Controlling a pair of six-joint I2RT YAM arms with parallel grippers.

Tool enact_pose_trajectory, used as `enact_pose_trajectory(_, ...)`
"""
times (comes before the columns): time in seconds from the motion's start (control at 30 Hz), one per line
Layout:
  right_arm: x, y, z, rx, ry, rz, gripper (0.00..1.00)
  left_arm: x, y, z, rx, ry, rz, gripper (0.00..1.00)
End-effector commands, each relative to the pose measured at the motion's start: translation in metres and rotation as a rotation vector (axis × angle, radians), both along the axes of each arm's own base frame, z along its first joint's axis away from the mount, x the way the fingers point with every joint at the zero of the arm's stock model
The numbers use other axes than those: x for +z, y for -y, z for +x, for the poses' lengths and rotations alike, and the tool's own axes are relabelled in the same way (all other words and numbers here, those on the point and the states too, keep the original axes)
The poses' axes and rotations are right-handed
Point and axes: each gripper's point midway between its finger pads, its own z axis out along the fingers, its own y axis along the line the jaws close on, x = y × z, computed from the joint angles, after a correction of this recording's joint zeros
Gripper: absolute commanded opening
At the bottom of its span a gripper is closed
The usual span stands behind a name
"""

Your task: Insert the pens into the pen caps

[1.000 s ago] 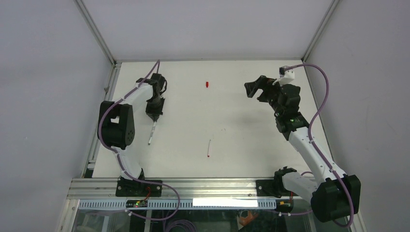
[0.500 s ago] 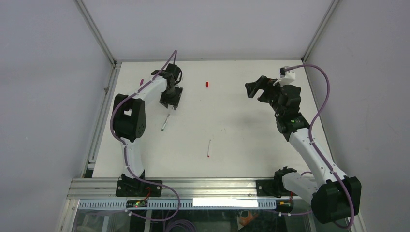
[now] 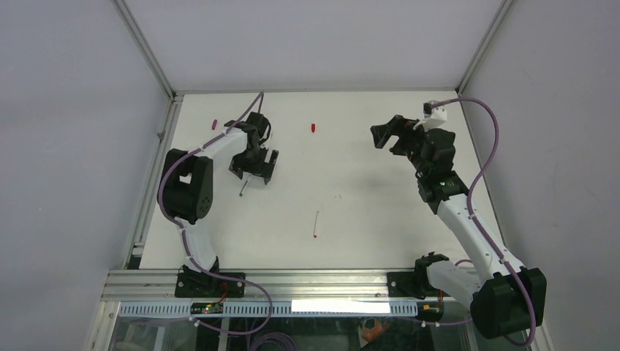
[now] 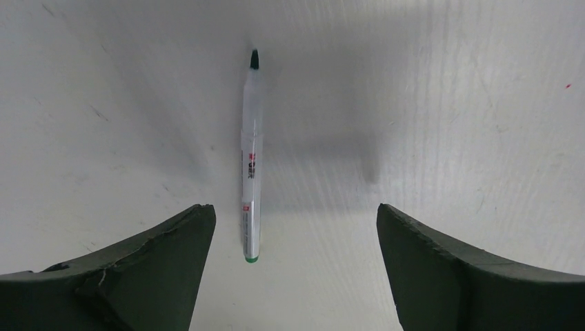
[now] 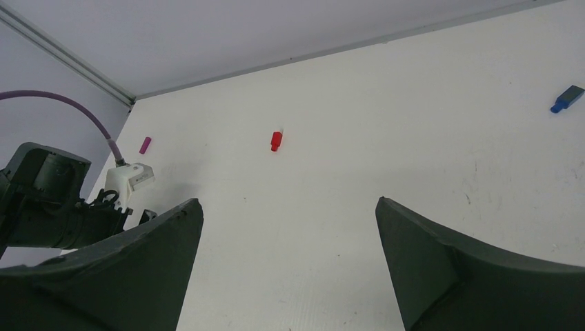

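While the left end effector (image 4: 293,207) stands wide open over the green-tipped pen (image 4: 251,158) (loose on the surface (image 3: 365,219), nearer one finger than the other), an off-centre close could nudge or roll it instead of pinching it. Right end effector (image 5: 286,207) is open too, holding nothing. Red cap (image 5: 276,140) has open room all round. Magenta cap (image 5: 145,145) sits near the far-left edge, blue cap (image 5: 567,98) well apart. Red-tipped pen (image 3: 316,224) mid-surface, unobstructed.
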Motion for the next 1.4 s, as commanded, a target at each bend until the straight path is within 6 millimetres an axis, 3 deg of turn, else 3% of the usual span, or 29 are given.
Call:
enact_pose_trajectory(0.0, 0.015, -0.001, -0.004, 0.005, 0.055, 0.008, 1.0, 0.015, -0.009, -0.009, 0.029, 0.052, 0.005, 0.9)
enact_pose_trajectory(0.13, 0.015, 0.0, -0.004, 0.005, 0.056, 0.009, 0.99, 0.006, -0.016, -0.029, 0.049, 0.011, -0.002, 0.88)
enact_pose_trajectory(0.33, 0.016, -0.002, -0.006, 0.011, 0.062, 0.015, 1.0, -0.013, -0.013, -0.046, 0.045, -0.078, -0.02, 0.73)
enact_pose_trajectory(0.43, 0.018, 0.0, -0.008, 0.008, 0.067, 0.011, 0.99, -0.028, -0.013, -0.053, 0.045, -0.149, -0.013, 0.45)
enact_pose_trajectory(0.47, 0.019, 0.001, -0.008, 0.006, 0.068, 0.008, 1.0, -0.032, -0.012, -0.056, 0.045, -0.176, -0.017, 0.27)
enact_pose_trajectory(0.5, 0.019, 0.001, -0.009, 0.005, 0.069, 0.006, 0.99, -0.037, -0.013, -0.059, 0.047, -0.2, -0.008, 0.03)
enact_pose_trajectory(0.67, 0.018, 0.001, -0.009, 0.0, 0.072, 0.008, 1.0, -0.03, -0.008, -0.053, 0.033, -0.185, -0.032, 0.0)
enact_pose_trajectory(0.8, 0.016, 0.002, -0.006, -0.023, 0.062, 0.025, 1.0, 0.002, 0.001, -0.037, 0.004, -0.04, -0.1, 0.0)
enact_pose_trajectory(0.9, 0.012, -0.004, -0.002, -0.015, 0.046, 0.078, 0.99, 0.038, 0.018, -0.025, -0.036, 0.103, -0.216, 0.0)
enact_pose_trajectory(0.97, 0.012, -0.025, 0.0, 0.07, 0.029, 0.106, 0.97, 0.064, 0.036, -0.021, -0.099, 0.204, -0.322, 0.0)
enact_pose_trajectory(1.1, 0.011, -0.085, 0.001, 0.26, -0.03, 0.13, 0.93, 0.13, 0.076, -0.02, -0.227, 0.45, -0.563, 0.0)
enact_pose_trajectory(1.17, 0.013, -0.115, 0.0, 0.342, -0.022, 0.161, 0.89, 0.151, 0.089, -0.023, -0.26, 0.519, -0.651, 0.0)
enact_pose_trajectory(1.37, 0.016, -0.196, -0.012, 0.59, -0.014, 0.171, 0.68, 0.175, 0.112, -0.034, -0.339, 0.546, -0.801, 0.0)
